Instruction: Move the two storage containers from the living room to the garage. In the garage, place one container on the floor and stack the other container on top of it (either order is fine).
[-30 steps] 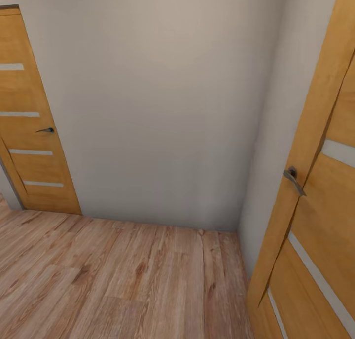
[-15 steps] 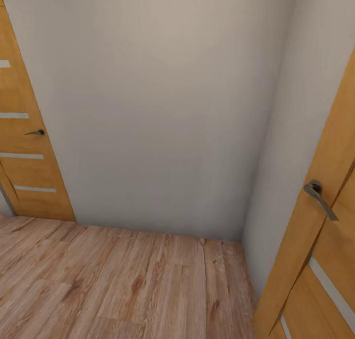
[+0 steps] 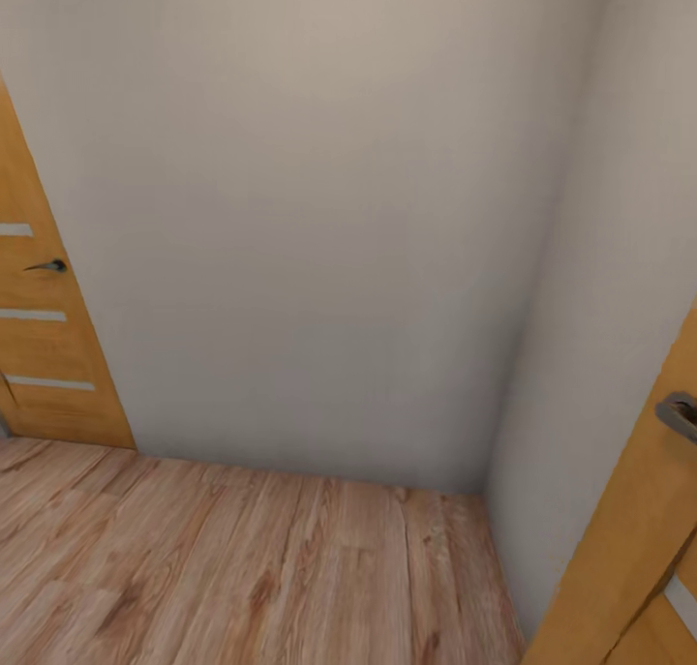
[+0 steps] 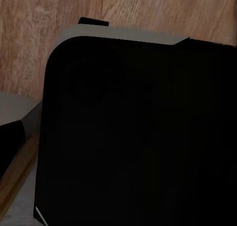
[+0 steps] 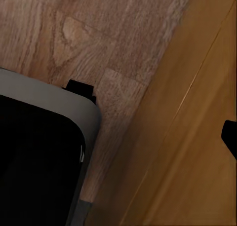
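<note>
- Head view: plain off-white wall [image 3: 310, 220] faces the camera, meeting a second wall [image 3: 600, 336] in a corner at the right.
- Light wood plank floor [image 3: 252, 559] runs along the base of both walls, grain running away toward the corner.
- Glazed wooden door [image 3: 39, 346] at the floor's far left edge: orange-brown, three narrow pale glass strips visible, dark lever handle [image 3: 46, 266] near its right side.
- Second wooden door [image 3: 629, 549] at the floor's near right corner, cut by the frame edge; grey metal handle [image 3: 678, 415] sticks out from it; a pale glass strip shows low at the frame edge.
- Left wrist view: large black rounded-corner body with a grey rim [image 4: 133, 132], a robot part, covers most of the picture; wood plank floor [image 4: 148, 11] behind it.
- A strip of orange wood runs beside that body at one corner of the left wrist view; cannot tell what it belongs to.
- Right wrist view: same kind of black body with grey rim [image 5: 39, 157] over plank floor [image 5: 98, 33]; an orange wooden door panel [image 5: 192, 152] stands just beside it.
- Small dark shape in front of the door panel at the frame edge: a fingertip of the right gripper.
- Storage containers: in none of these pictures, so location cannot be told.
- Left gripper, right gripper: a dark fingertip of each shows at the frame edge; both look open.
</note>
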Controlling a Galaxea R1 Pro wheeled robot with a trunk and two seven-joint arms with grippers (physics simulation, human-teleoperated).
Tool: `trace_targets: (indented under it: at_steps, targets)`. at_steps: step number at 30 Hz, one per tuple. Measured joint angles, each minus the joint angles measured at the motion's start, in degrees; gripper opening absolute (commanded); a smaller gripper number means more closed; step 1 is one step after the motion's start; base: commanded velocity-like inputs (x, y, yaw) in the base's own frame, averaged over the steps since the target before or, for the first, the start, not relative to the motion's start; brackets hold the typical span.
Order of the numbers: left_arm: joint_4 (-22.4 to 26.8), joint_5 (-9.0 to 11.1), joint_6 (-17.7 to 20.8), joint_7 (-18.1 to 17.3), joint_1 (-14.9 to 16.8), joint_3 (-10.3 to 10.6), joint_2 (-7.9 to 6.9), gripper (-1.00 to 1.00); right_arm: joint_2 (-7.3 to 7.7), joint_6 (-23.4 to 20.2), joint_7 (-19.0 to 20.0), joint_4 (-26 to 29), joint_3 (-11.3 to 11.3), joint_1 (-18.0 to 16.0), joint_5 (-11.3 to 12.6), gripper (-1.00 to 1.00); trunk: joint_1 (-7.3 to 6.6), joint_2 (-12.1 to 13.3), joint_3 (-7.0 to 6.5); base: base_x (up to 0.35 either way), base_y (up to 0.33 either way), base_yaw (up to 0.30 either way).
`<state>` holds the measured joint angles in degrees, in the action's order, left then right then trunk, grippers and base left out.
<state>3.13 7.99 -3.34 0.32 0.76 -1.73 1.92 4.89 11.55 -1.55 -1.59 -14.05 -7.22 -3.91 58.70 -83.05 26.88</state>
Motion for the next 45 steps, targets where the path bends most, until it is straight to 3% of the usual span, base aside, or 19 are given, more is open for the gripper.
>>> trace_targets:
  at_steps: [29,45]
  targets:
    - [0.0,0.0,0.0,0.0,0.0,-0.1,0.00,1.00,-0.49,-0.1,0.0,0.0,0.1,0.0,0.4,1.00,0.00,0.0,0.00,0.321,0.000,0.022]
    - [0.0,-0.1,0.0,0.0,0.0,-0.1,0.00,1.00,-0.43,0.1,0.0,0.0,0.3,0.0,0.4,1.00,0.03,0.0,0.00,0.186,0.000,0.246]
